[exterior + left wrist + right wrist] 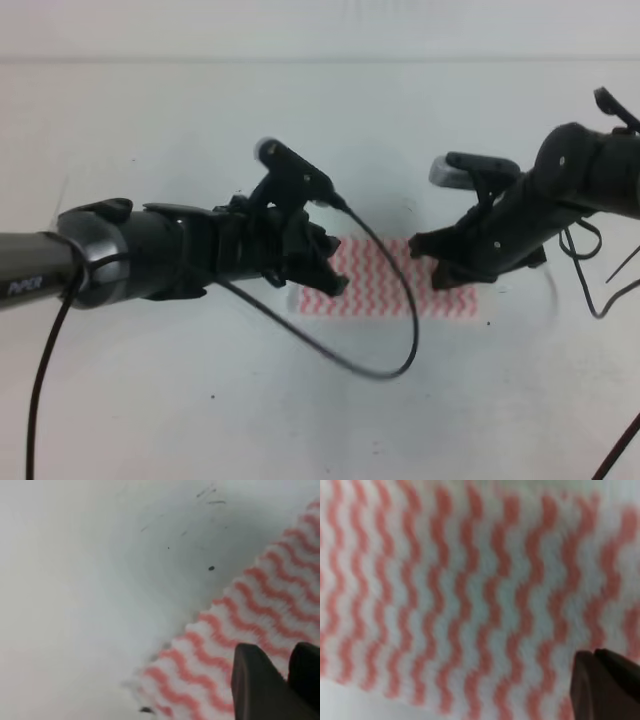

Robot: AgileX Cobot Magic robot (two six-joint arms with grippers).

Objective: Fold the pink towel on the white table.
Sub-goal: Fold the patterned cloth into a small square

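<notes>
Jaws nearly together on both the left gripper (335,283) and right gripper (437,272), low over the pink towel (385,280) lying flat on the white desk (150,130)

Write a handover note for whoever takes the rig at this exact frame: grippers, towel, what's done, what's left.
Left gripper: over the pink towel's left end, fingers close together; grip not confirmed.
Right gripper: over the towel's right end, fingers together; grip not confirmed.
Towel: lying flat on the white table, no fold visible.
Done: both arms positioned at the ends.
Left: grasp, fold, release.
</notes>
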